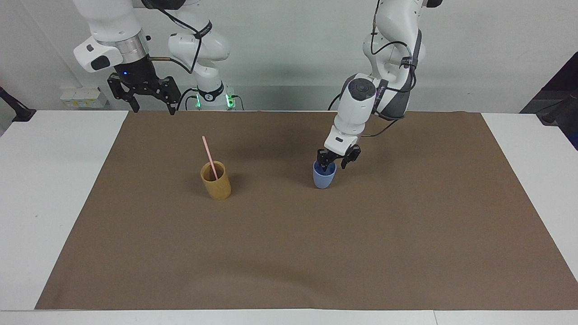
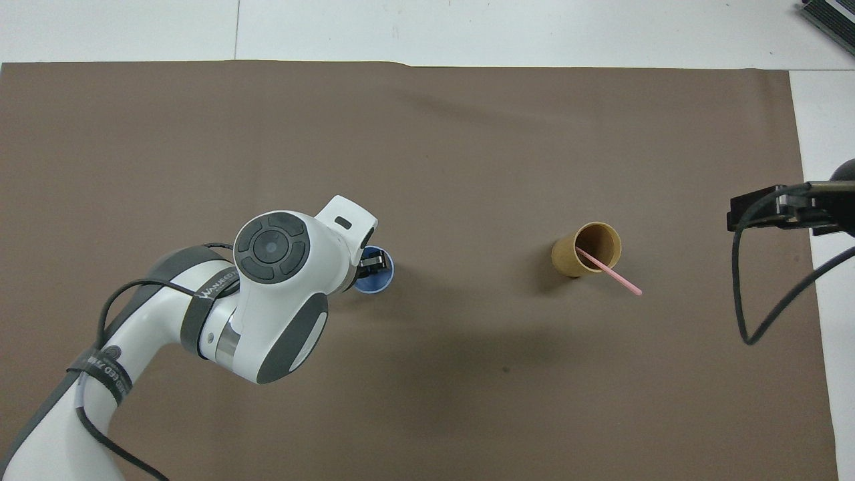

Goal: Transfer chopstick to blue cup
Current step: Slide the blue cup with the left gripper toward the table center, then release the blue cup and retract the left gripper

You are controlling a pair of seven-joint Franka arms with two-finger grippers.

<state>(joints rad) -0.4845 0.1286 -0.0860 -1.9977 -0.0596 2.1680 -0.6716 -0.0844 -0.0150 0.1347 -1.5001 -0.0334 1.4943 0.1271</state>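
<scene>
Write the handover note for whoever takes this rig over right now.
Left gripper: open, at the rim of the blue cup, holding nothing.
Right gripper: open, empty, waiting above the mat's edge at its own end of the table.
Chopstick: leaning in the tan cup.
Blue cup: upright on the mat, empty as far as can be seen.
Done: nothing of the transfer.
Left: lift the chopstick out of the tan cup and put it into the blue cup.

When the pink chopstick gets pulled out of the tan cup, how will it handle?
The chopstick looks thin, straight and probably stiff, so it should lift without drooping. It leans on the rim of the tan cup, so a sideways pull might tip that narrow cup. Laid on the brown mat, it would likely roll.
</scene>
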